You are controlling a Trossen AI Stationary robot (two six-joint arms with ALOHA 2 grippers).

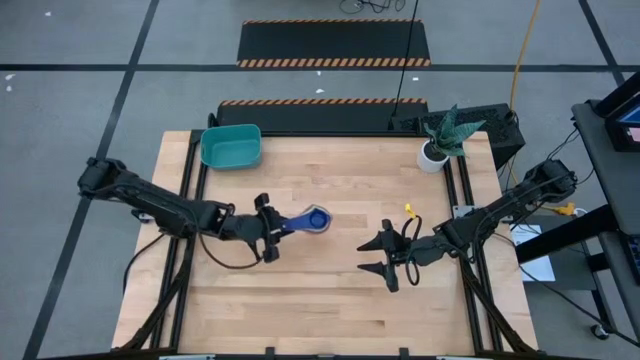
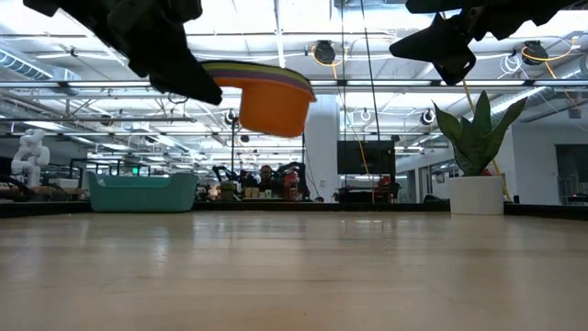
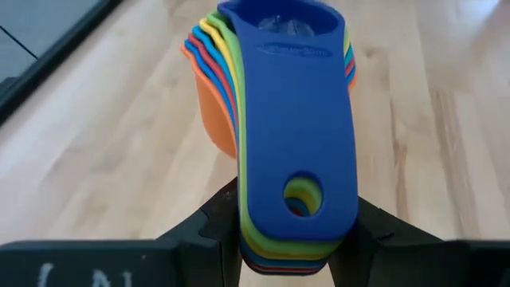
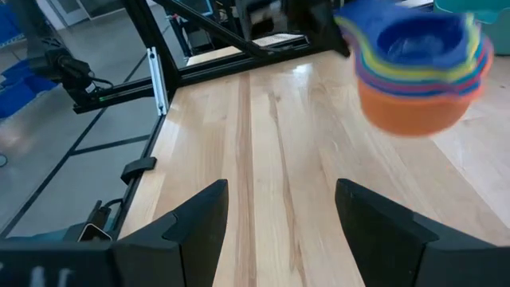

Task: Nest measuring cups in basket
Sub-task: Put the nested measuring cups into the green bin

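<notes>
Left gripper sits mid-surface, left of centre, fingers clamped on the handles of the nested measuring cups. Stack is held clear of the wooden surface; the low view shows the orange outer cup hanging in the air with nothing under it. From the left wrist view: blue cup on top, then green, yellow, red and orange rims fanned out below, handles lined up between the fingers, hanging hole visible through the blue handle. Cup bowls point right, toward the other arm. Basket is at the far left corner of the surface, well apart from the stack, upright; there is nothing in it. Right gripper hovers right of centre, near the cups but not touching, fingers spread apart and holding nothing. White pot with a plant stands at the far right corner.
</notes>
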